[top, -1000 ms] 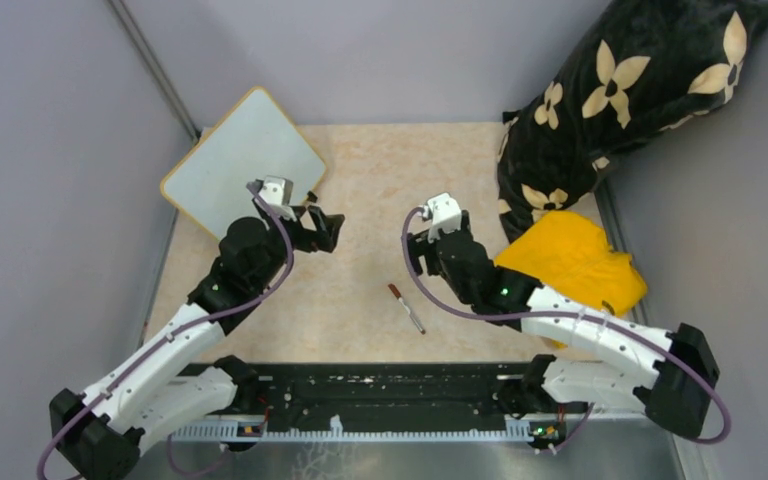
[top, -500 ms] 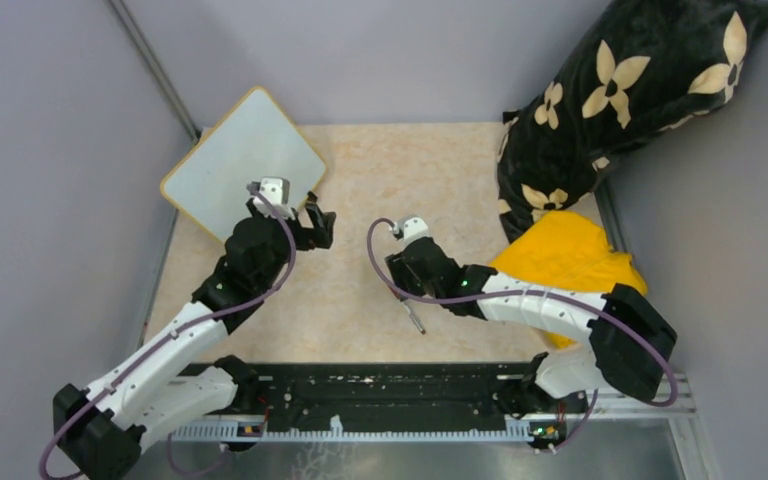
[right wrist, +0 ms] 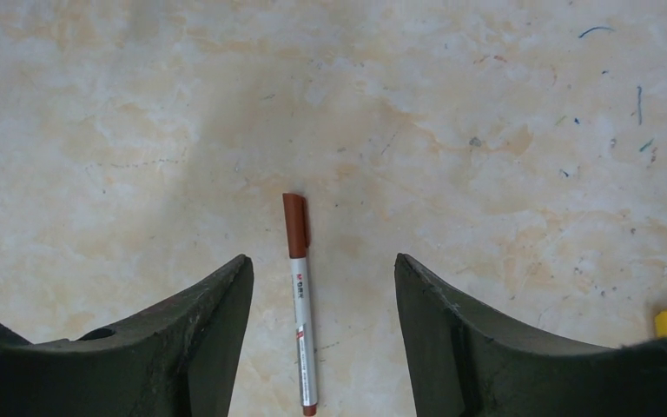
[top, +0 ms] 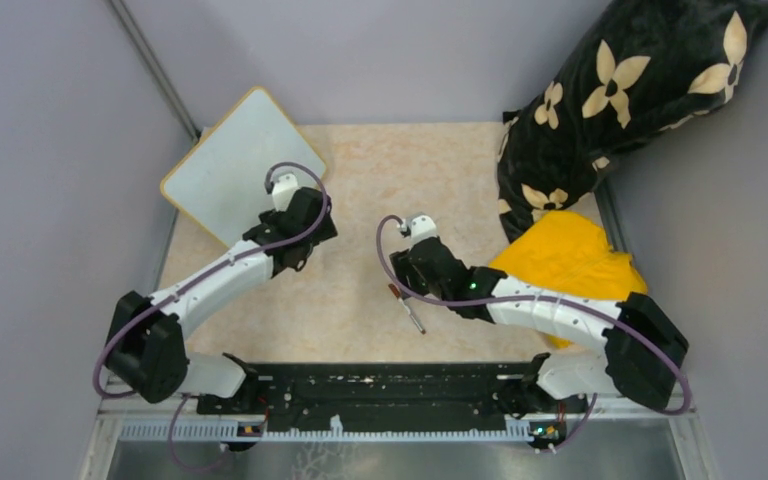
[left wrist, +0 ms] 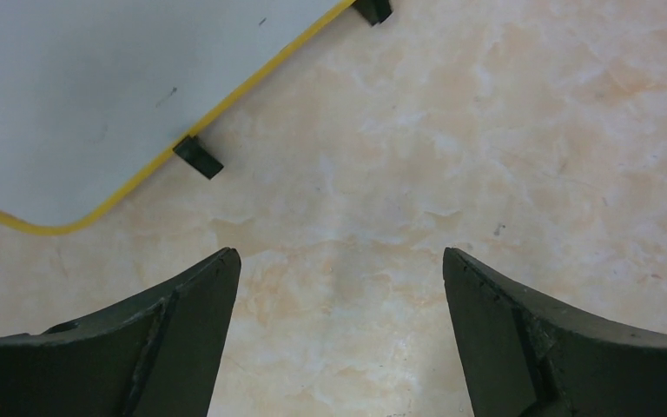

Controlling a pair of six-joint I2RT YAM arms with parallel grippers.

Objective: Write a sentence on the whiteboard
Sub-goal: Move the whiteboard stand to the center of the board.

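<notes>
The whiteboard (top: pixel 235 165), white with a thin yellow frame and small black feet, lies tilted at the table's far left. Its face (left wrist: pixel 95 78) shows only tiny specks, and the sentence is out of view. My left gripper (top: pixel 298 255) hangs open over bare table just off the board's near right edge; its jaws (left wrist: pixel 339 261) hold nothing. A marker (top: pixel 412 312) with a brown cap and grey barrel lies on the table in the middle. My right gripper (top: pixel 405 280) is low over it and open. The marker (right wrist: pixel 300 304) lies lengthwise between the fingers, touching neither.
A black pillow with cream flowers (top: pixel 630 90) leans in the far right corner. A yellow cloth (top: pixel 570 260) lies below it, beside my right arm. Grey walls close in left and right. A black rail (top: pixel 390 390) runs along the near edge.
My right gripper moved left and down over the marker and its jaws narrowed a little. My left arm lowered and turned its gripper beside the whiteboard's edge.
</notes>
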